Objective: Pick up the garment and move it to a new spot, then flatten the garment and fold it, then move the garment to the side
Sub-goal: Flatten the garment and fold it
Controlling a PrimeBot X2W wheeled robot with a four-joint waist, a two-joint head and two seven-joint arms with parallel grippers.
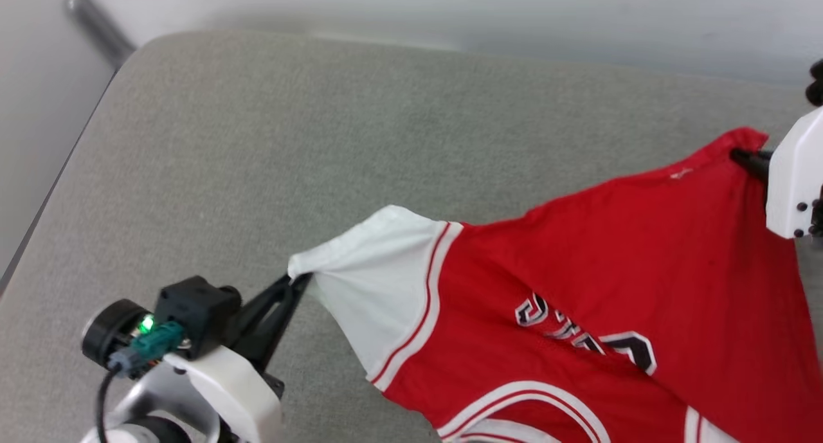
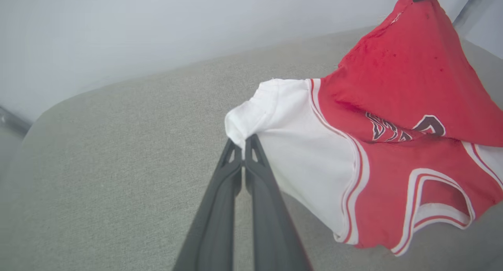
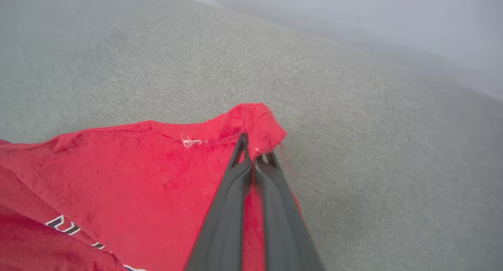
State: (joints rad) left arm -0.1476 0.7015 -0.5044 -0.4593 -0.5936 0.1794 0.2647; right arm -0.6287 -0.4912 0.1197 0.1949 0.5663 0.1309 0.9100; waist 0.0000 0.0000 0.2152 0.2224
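Left gripper (image 1: pixel 301 281) lower-left clamped the jersey (image 1: pixel 578 263) by a sleeve (image 1: pixel 373 289), right gripper (image 1: pixel 739 155) upper-right by a corner, probably to spread it.

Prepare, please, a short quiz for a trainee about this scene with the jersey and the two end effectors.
1. True or false: the left end effector is shut on the white sleeve of the garment.
2. What does the right end effector pinch? A) a white sleeve B) a red corner of the garment C) nothing
3. Fill in: the padded surface under the garment is ____ in colour.
Key: 1 true; 2 B; 3 grey.
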